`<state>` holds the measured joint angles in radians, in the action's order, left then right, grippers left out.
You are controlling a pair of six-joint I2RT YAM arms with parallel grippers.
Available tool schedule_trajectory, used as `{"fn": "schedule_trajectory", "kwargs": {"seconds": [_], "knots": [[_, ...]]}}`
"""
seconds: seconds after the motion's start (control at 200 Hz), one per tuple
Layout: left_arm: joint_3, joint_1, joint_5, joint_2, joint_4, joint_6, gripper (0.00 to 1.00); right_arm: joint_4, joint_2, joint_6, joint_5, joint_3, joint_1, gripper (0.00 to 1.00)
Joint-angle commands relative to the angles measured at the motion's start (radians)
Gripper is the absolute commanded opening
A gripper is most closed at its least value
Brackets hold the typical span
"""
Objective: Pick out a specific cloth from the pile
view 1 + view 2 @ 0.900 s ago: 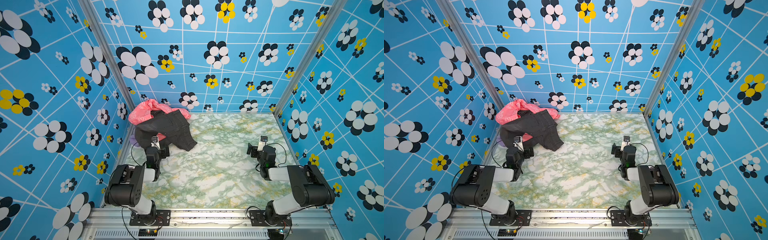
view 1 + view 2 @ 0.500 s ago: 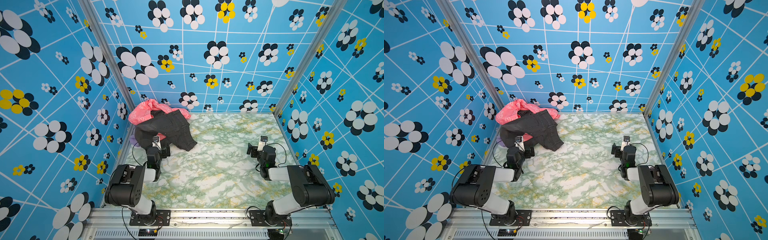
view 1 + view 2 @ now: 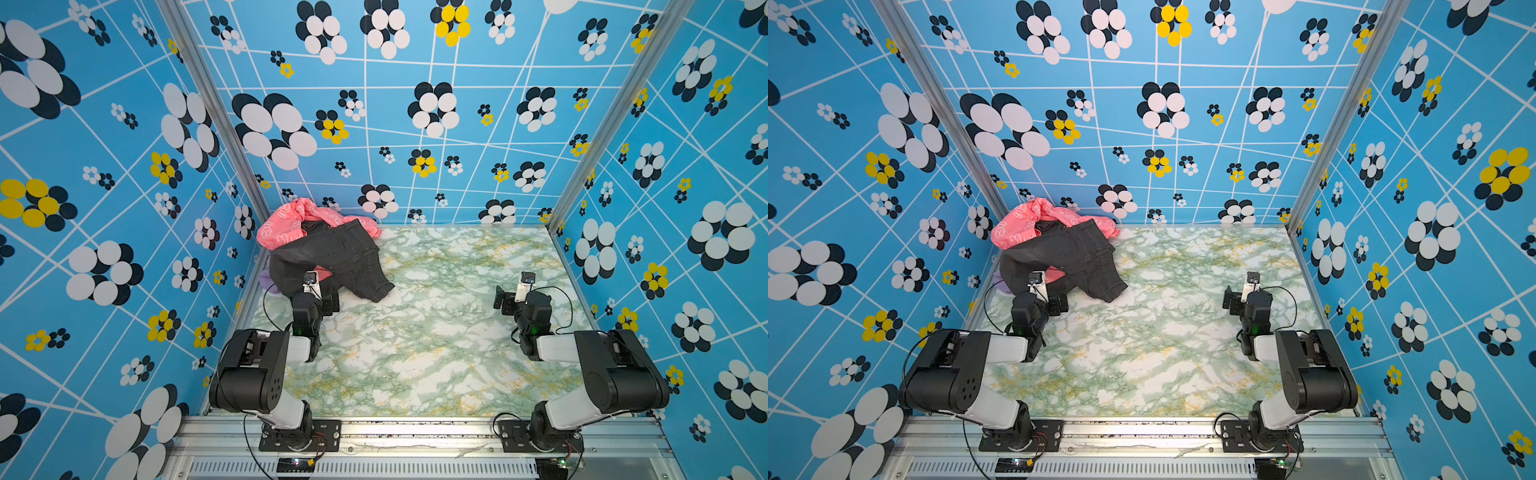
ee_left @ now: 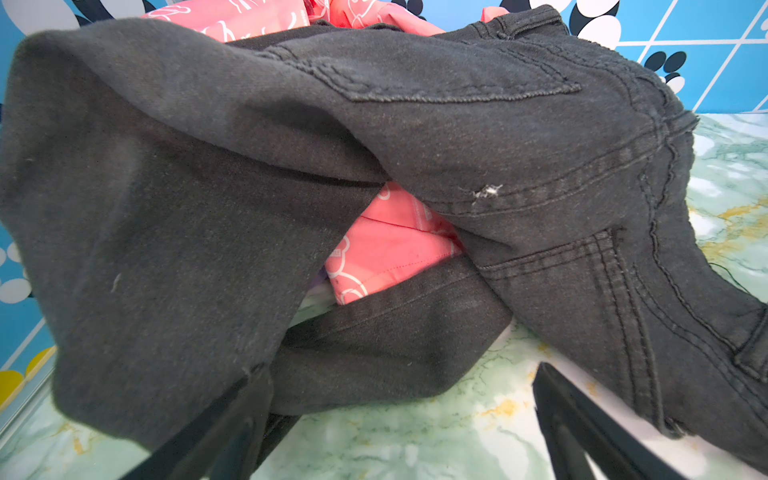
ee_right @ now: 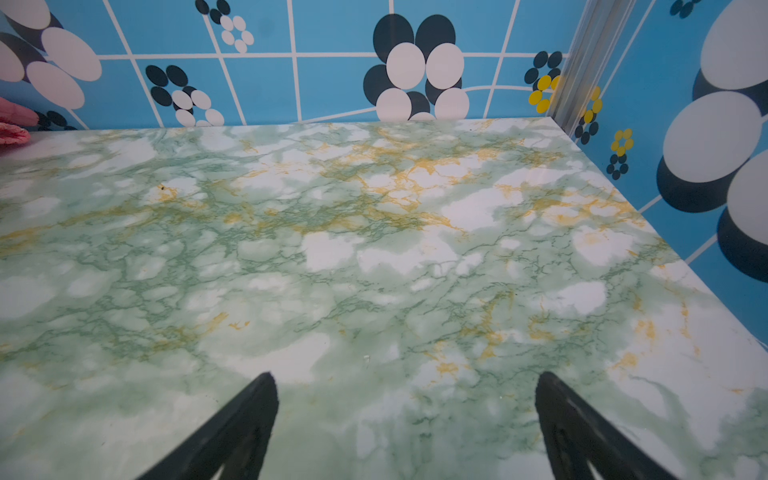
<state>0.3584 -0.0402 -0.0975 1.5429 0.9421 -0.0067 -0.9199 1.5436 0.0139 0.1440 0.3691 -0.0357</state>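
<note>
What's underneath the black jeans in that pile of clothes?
The coral-pink printed cloth lies under the jeans, showing through a gap between their folds. A bit of lilac cloth pokes out at their edge; the rest of it is covered.
</note>
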Motion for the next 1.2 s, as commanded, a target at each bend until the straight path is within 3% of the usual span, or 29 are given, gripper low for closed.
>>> {"fn": "schedule_trajectory", "kwargs": {"seconds": [0.0, 0.285, 0.355, 0.51, 0.645, 0.73, 0.85, 0.974, 1.194], "knots": [[0.02, 0.005, 0.013, 0.01, -0.011, -0.003, 0.99, 0.018, -0.003, -0.005, 0.007, 0.011, 0.005, 0.99], [0.017, 0.004, 0.011, 0.006, -0.01, -0.001, 0.99, 0.022, 0.0, 0.003, 0.017, 0.016, 0.005, 0.99], [0.016, -0.009, -0.093, -0.014, -0.01, -0.015, 0.99, 0.024, -0.004, 0.002, 0.023, 0.016, 0.005, 0.99], [0.114, -0.017, -0.164, -0.26, -0.37, -0.037, 0.99, 0.05, -0.075, 0.007, 0.027, 0.002, 0.005, 0.99], [0.202, -0.012, -0.139, -0.467, -0.597, -0.069, 0.99, 0.346, -0.247, 0.037, 0.007, 0.066, 0.005, 0.99], [0.26, 0.002, -0.117, -0.562, -0.724, -0.106, 0.99, 0.425, -0.345, 0.071, -0.034, 0.071, 0.004, 0.99], [0.337, 0.078, -0.072, -0.631, -0.869, -0.189, 0.99, 0.476, -0.473, 0.125, -0.121, 0.064, 0.003, 0.99], [0.389, 0.218, 0.026, -0.635, -0.962, -0.338, 0.99, 0.559, -0.571, 0.155, -0.199, 0.073, 0.003, 0.99], [0.411, 0.4, 0.183, -0.502, -1.012, -0.592, 0.99, 0.626, -0.71, 0.204, -0.238, 0.063, 0.002, 0.99]]}}
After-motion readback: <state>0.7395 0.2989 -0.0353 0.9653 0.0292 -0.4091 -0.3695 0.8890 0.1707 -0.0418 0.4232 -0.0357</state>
